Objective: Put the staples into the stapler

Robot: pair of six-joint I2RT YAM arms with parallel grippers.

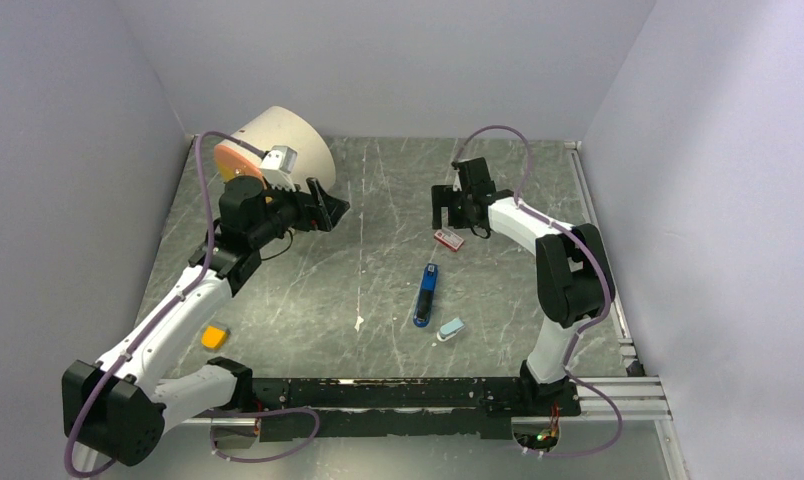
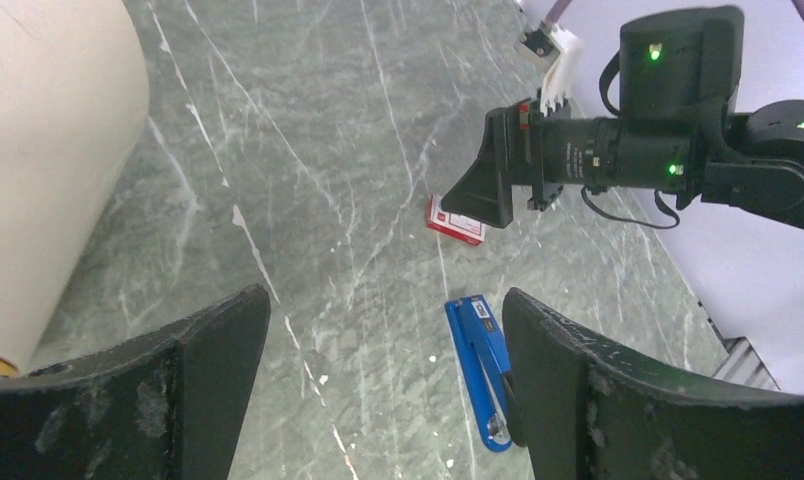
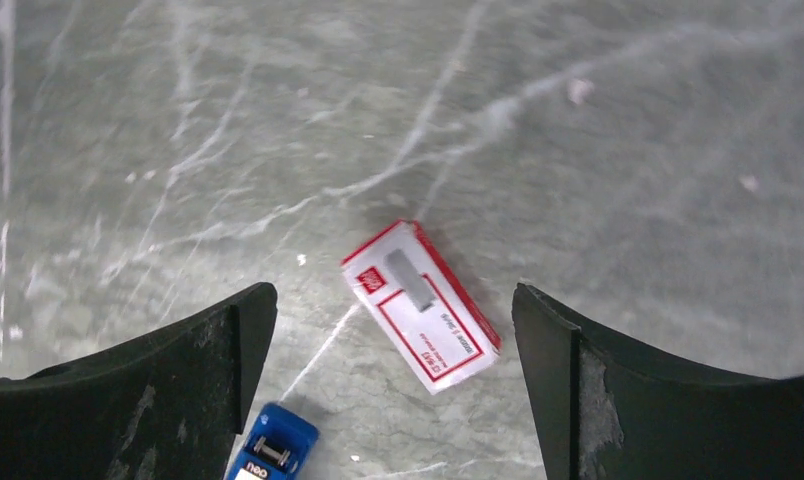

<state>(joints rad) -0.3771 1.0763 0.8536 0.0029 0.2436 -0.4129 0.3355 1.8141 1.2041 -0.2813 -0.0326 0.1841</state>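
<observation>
The stapler [image 1: 426, 295], slim and blue with black parts, lies flat at mid-table; it also shows in the left wrist view [image 2: 477, 352] and its end shows in the right wrist view [image 3: 272, 447]. A little red-and-white box [image 1: 448, 240] lies just beyond it, with a grey picture on its lid [image 3: 422, 302]. No loose dark-grey staples block is in view. My right gripper [image 1: 452, 222] hovers open above the box, one jaw on each side [image 3: 395, 292]. My left gripper [image 1: 333, 203] is open and empty, raised at the far left, facing the stapler [image 2: 385, 300].
A large beige cylinder [image 1: 278, 150] stands at the back left beside my left arm. A small orange block [image 1: 215, 336] lies near the left front. A light-blue and white oblong piece [image 1: 450, 329] lies just right of the stapler's near end. A metal rail [image 1: 598, 230] runs along the right edge.
</observation>
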